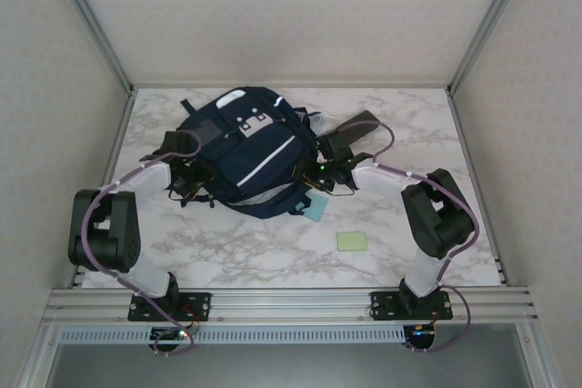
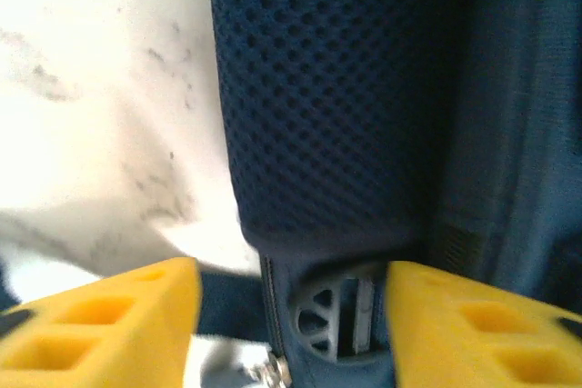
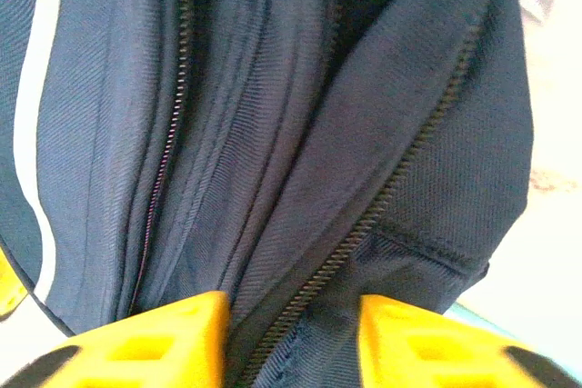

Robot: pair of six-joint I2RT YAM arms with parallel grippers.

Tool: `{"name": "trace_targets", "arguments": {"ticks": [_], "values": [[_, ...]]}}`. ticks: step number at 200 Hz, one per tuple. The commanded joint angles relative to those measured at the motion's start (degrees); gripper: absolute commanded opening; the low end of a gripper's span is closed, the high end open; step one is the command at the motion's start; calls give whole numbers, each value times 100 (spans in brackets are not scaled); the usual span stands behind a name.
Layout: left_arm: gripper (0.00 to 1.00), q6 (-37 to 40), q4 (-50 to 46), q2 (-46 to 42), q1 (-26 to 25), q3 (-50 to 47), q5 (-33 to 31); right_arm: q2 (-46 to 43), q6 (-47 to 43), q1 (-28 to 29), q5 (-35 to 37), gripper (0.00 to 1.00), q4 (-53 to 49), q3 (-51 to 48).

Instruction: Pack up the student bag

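Student bag (image 1: 245,147) lies mid-table between your arms, its zipper (image 3: 391,188) parted, but the green pad (image 1: 351,241) is not yet packed. Your left gripper (image 2: 286,306) stands open astride a strap (image 2: 318,88). You cannot tell whether your right gripper (image 3: 291,315) pinches the zipper's edge.

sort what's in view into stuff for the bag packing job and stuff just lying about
In the job: student bag, left gripper, right gripper.
Lying about, perhaps for packing later: pale green pad, teal item at the bag's edge, dark flat item.
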Motion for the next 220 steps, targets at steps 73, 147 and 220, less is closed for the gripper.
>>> {"name": "trace_targets", "arguments": {"ticks": [73, 147, 220], "values": [[0, -531, 594, -642, 53, -594, 399, 985, -1042, -235, 407, 6, -635, 2605], [0, -1592, 1012, -1465, -421, -517, 396, 1175, -1492, -433, 1463, 44, -2330, 3648], [0, -2329, 1784, -1381, -1145, -318, 112, -874, -1109, 458, 1295, 62, -2308, 1780]]}}
